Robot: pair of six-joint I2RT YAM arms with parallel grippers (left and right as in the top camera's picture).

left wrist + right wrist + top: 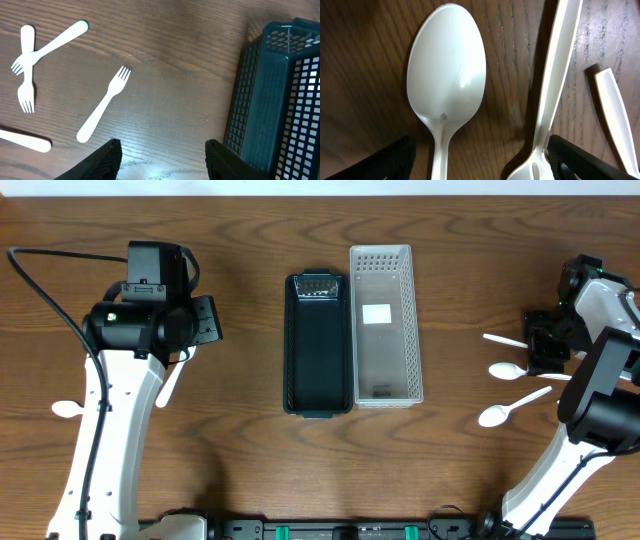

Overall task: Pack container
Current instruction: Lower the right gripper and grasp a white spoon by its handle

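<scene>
A black mesh container (318,398) and a clear mesh container (410,330) stand side by side at mid-table. My left gripper (162,161) hangs open and empty over bare wood, just left of the black container (280,100), with white plastic forks (105,107) lying beyond it. Low over the white spoons (506,370) at the right edge, my right gripper (480,162) stands open. Between its fingers lie one spoon's neck (440,145) and a second white utensil (555,75), which sits close against the right finger (585,162).
Two crossed forks (27,70) and a loose white handle (25,141) lie left of my left gripper. A spoon (65,408) rests by the left arm. More white utensils (497,415) lie near the right arm, and another handle (617,120) lies beside the right finger.
</scene>
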